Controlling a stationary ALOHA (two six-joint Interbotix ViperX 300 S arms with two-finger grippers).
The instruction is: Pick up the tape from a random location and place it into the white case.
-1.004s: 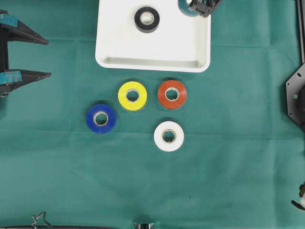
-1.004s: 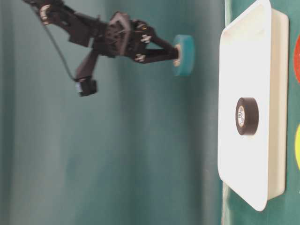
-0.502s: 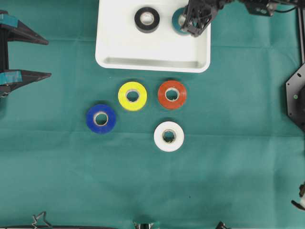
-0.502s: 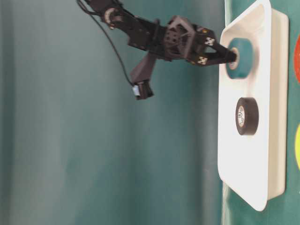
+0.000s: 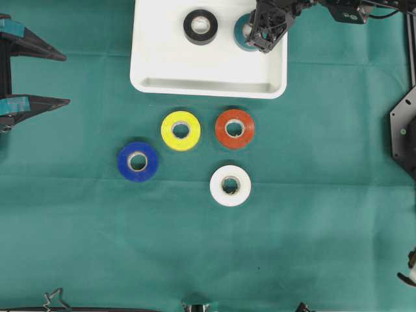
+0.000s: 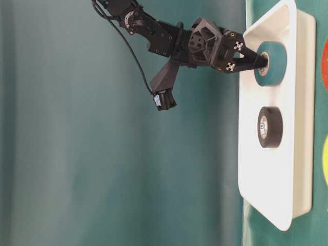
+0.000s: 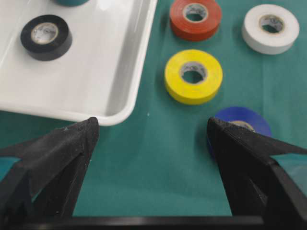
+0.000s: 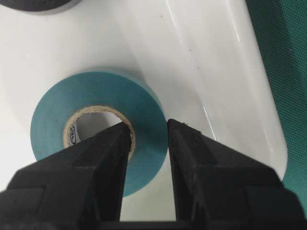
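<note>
Teal tape [image 8: 91,129]: likely light, stiff; right gripper [image 8: 146,132] pinches its wall, case [image 5: 195,71] beneath. Left gripper [image 7: 148,134] wide, empty.

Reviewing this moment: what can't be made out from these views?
- Teal tape in the overhead view: mostly under the gripper.
- Black tape core label: too small.
- Blue tape: partly behind a left gripper finger.
</note>
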